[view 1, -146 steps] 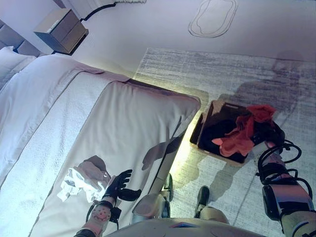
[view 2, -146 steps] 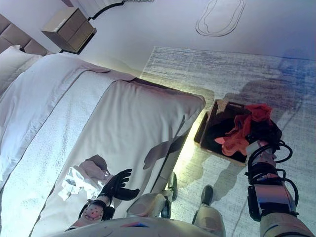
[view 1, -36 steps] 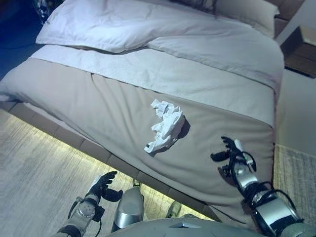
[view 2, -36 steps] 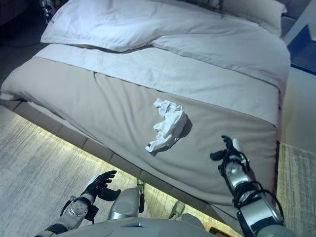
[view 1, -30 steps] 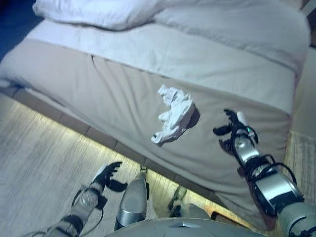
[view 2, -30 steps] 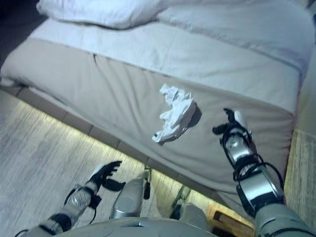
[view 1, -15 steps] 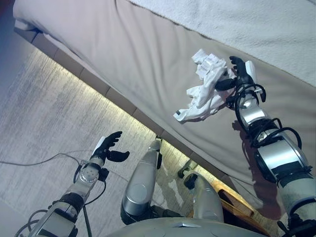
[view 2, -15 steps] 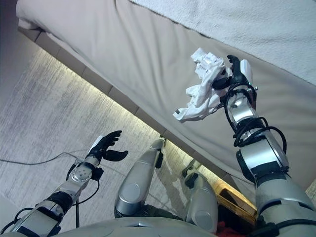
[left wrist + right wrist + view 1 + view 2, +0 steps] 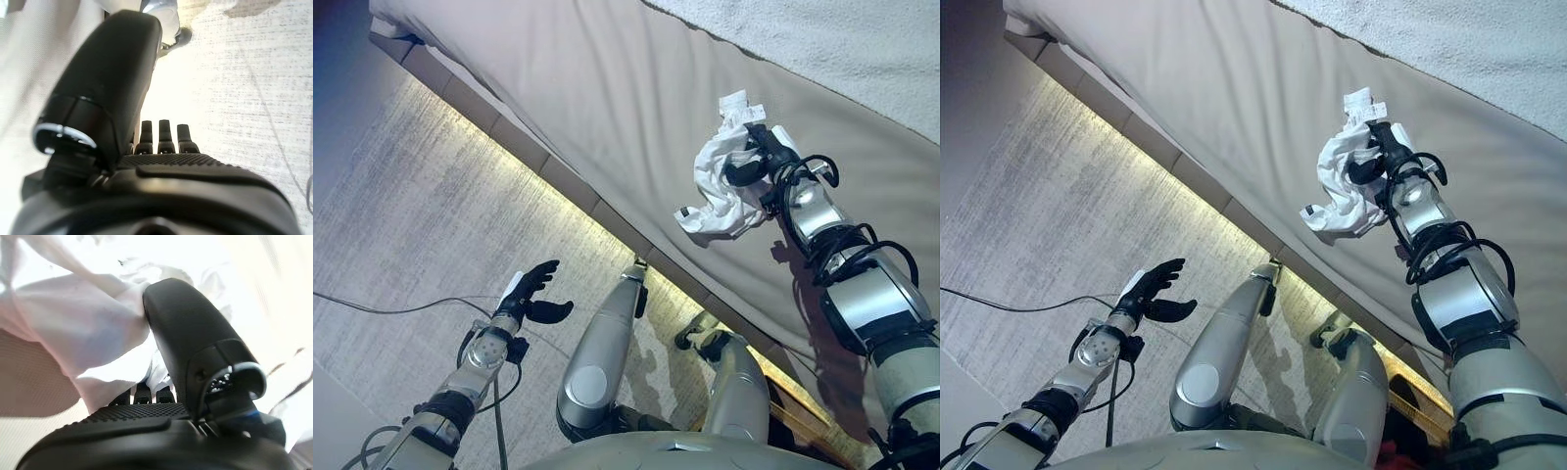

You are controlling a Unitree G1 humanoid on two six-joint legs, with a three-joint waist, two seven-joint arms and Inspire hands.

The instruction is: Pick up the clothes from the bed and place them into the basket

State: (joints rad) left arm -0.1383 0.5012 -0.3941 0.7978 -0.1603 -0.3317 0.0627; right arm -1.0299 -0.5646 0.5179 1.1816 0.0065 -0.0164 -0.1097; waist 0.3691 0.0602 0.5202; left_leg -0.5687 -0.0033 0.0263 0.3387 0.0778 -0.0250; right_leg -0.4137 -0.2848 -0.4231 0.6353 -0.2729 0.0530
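A crumpled white garment [image 9: 717, 188] lies on the beige bed cover [image 9: 607, 88], near the bed's lit lower edge. My right hand [image 9: 766, 164] is on the garment's right side, its thumb and fingers spread in the cloth. In the right wrist view the thumb [image 9: 190, 328] presses into the white cloth [image 9: 73, 318] with the fingers under a fold. My left hand [image 9: 530, 294] hangs open and empty over the rug, apart from the bed; its straight fingers show in the left wrist view [image 9: 161, 132].
A white textured band [image 9: 862, 39] crosses the bed beyond the garment. A pale rug [image 9: 411, 196] covers the floor along the bed's edge. A corner of the wooden basket [image 9: 1412, 394] shows at the lower right beside the bed.
My right hand has pushed its spread thumb and fingers into the white garment, which has bunched up against it. The camera has shifted a little. The left hand stays open.
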